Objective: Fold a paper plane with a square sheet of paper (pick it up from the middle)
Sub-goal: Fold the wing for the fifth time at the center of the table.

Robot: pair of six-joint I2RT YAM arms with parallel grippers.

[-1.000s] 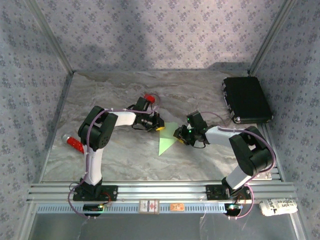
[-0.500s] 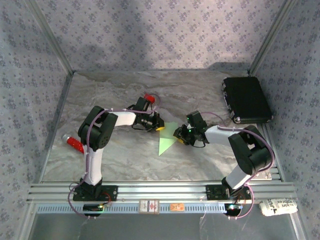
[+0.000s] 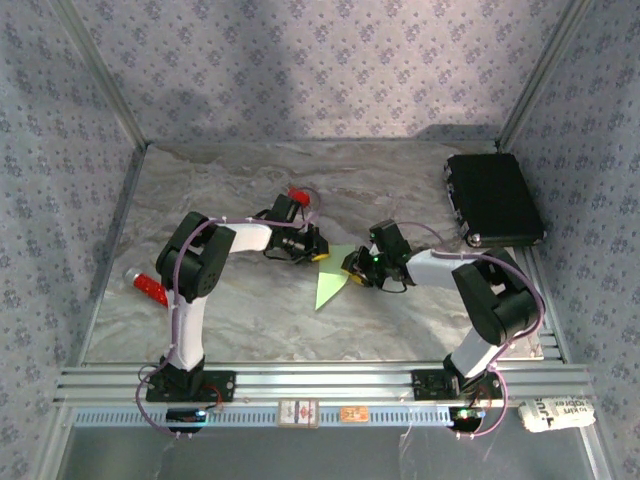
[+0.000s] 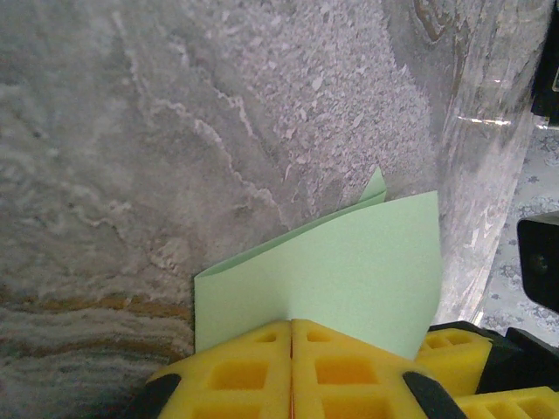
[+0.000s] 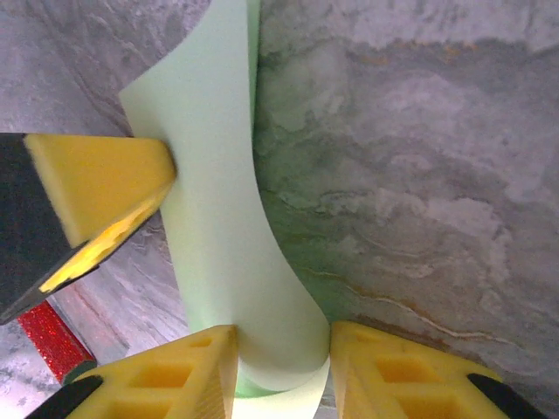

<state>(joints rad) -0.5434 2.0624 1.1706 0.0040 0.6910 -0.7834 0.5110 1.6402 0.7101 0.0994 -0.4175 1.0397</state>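
Top external view: the sheet of paper [image 3: 330,287], pale green and folded to a pointed triangular shape, sits near the middle of the marbled table [image 3: 250,330], with its tip toward the near edge. The left gripper [image 3: 318,253] meets its far corner from the left side. The right gripper [image 3: 351,272] meets its right side.

Left wrist view: the left gripper [image 4: 291,336] has its yellow pads pressed fully together, pinching one edge of the sheet of paper [image 4: 349,271]. The sheet stands up off the table in two layers.

Right wrist view: the right gripper [image 5: 281,349] is part-way closed on a curled bend of the sheet of paper [image 5: 218,218], both pads touching it.

A black case [image 3: 493,198] lies at the far right corner. A red object [image 3: 150,287] lies by the left edge.
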